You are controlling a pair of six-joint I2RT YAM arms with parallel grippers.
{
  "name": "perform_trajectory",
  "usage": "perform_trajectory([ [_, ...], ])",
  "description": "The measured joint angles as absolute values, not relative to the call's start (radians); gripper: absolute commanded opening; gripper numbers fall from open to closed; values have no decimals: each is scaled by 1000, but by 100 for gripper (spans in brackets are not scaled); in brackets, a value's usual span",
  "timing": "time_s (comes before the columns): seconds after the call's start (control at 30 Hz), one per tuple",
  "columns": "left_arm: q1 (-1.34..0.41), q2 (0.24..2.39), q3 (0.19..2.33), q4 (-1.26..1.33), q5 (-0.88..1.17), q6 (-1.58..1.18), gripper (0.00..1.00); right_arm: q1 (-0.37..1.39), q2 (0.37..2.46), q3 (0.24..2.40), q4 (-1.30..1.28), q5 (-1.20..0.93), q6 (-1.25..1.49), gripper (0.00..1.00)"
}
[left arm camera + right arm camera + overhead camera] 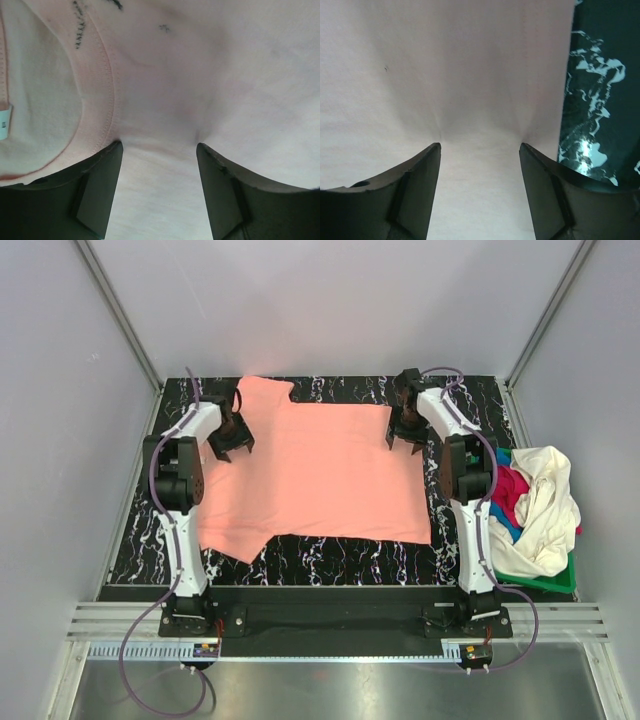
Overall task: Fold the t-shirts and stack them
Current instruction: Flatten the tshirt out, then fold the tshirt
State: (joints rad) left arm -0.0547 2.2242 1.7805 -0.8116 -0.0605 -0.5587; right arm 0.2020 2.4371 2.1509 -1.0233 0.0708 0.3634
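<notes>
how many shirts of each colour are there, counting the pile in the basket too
salmon-pink t-shirt: 1
cream-white t-shirt: 1
magenta t-shirt: 1
blue t-shirt: 1
total: 4
The last three are bundled together in the green basket, so more could be hidden underneath.

Small white neck label [4, 122] inside the collar of the salmon-pink t-shirt [210, 75], far left: faint print, too small to read.
</notes>
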Motion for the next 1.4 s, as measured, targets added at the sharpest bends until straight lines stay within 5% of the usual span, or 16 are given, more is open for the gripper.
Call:
perform_trajectory([
  [0.23, -54, 1762, 1341, -812, -132, -625, 70, 196, 2226, 1905, -1043, 53, 382, 76],
  [0.47, 159, 1225, 921, -789, -131, -728, 52, 233, 1763, 1457, -969, -60, 411, 68],
  [0.67, 301, 1190, 751, -788, -97, -718, 39, 354, 1613, 1240, -848, -199, 448, 60],
  [0.87, 358, 1201, 701, -708, -51, -702, 42, 371, 1603, 1148, -807, -257, 448, 60],
  [1.0, 358, 1233, 643, -648, -12, -690, 34, 371, 1573, 1140, -785, -259, 439, 60],
  [1.23, 358, 1212, 588, -625, 2, -678, 43, 371, 1546, 1133, -771, -290, 434, 60],
  [1.4, 358, 1214, 587, -627, -12, -686, 39, 370, 1546, 1133, -772, -301, 426, 60],
])
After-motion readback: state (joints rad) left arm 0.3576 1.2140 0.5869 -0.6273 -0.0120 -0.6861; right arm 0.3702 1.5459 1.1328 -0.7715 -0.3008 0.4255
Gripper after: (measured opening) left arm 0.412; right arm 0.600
